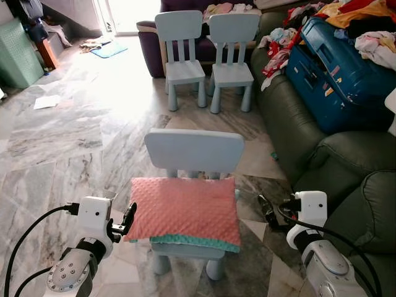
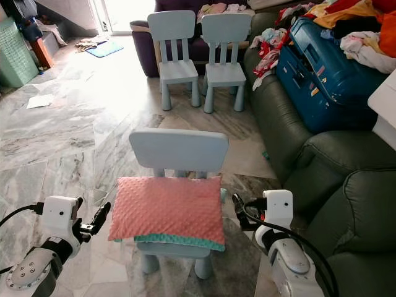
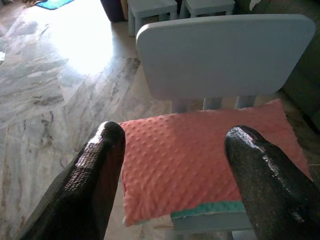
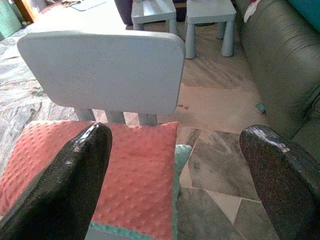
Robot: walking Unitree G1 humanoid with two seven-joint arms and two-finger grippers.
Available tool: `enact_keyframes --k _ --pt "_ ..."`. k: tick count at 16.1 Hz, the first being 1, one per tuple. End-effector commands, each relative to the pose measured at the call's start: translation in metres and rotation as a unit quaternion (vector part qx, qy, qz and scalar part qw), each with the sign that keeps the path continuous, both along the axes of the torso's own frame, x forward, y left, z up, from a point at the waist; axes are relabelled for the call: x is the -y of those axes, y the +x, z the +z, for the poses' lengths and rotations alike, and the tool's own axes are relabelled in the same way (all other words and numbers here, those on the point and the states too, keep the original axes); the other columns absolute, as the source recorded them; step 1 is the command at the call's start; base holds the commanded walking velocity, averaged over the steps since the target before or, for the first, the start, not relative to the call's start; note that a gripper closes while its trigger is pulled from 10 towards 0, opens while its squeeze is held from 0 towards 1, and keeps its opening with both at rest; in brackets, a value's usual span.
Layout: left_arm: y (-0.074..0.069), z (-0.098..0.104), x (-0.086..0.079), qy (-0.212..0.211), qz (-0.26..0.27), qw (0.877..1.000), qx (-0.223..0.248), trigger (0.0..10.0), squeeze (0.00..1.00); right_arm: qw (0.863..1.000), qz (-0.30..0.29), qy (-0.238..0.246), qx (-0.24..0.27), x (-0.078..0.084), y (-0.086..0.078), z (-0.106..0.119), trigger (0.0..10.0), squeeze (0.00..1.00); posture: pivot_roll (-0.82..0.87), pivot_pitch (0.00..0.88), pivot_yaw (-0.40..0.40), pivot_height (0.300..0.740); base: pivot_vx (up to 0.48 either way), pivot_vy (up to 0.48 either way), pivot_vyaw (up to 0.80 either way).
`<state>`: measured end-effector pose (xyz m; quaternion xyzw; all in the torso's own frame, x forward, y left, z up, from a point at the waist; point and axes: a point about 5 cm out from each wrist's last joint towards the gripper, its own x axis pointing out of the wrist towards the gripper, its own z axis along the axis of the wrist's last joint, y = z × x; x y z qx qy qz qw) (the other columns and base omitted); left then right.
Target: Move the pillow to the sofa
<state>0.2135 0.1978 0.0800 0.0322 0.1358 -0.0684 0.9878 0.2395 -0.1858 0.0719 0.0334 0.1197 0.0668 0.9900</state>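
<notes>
Left gripper (image 1: 128, 218), fingers apart, hovers by pillow (image 1: 185, 209) edge at lower left; right gripper (image 1: 267, 210), also spread, just beside it, lower right. Pillow lies on chair (image 1: 195, 150), centre. Risk: uneven pinch, pillow sags or drags chair w/ it.

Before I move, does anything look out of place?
Yes: the pillow lies on a small chair rather than the sofa, overhanging the seat's sides. A blue suitcase and loose clothes clutter the sofa's far end.
</notes>
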Motion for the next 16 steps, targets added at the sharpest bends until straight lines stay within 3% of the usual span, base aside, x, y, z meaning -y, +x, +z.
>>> enact_keyframes --k 1,16 --pt "-0.0025 -0.0033 -0.0029 0.008 0.003 1.000 -0.007 10.0 0.00 1.000 0.006 0.001 0.005 -0.0016 -0.0012 0.0043 10.0 0.00 -0.05 0.123 -0.015 0.740 0.000 0.000 0.00" --pt "-0.0028 -0.0040 -0.0096 0.019 0.011 1.000 -0.006 10.0 0.00 1.000 0.026 -0.008 0.002 -0.0072 0.0026 0.0021 10.0 0.00 -0.02 0.115 -0.016 0.736 0.000 0.000 0.00"
